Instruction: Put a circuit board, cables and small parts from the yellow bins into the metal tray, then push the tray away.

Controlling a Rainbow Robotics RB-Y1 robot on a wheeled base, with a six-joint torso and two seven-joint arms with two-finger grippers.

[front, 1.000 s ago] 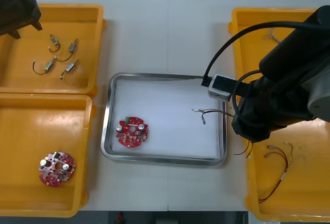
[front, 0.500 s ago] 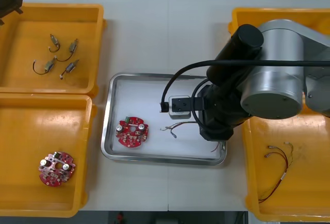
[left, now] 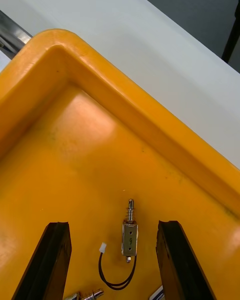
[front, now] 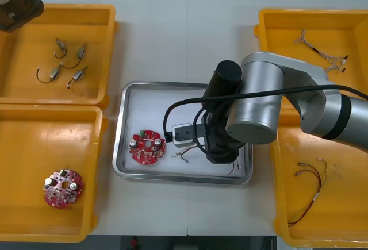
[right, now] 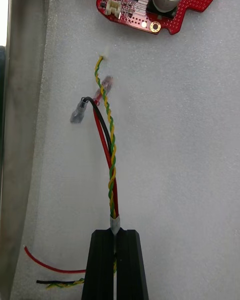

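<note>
Front camera steeply overhead, right wrist close above metal tray point(right: 175, 155), left wrist close above yellow bin point(left: 100, 145)

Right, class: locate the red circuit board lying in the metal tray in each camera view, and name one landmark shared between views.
Front view: the circuit board lies in the left half of the metal tray.
Right wrist view: the circuit board lies beyond the right gripper's shut fingers, past the cable's loose ends.
Left wrist view: a yellow bin, the open left gripper above a small metal part.
Shared landmark: the cable, pointing at the board.
</note>
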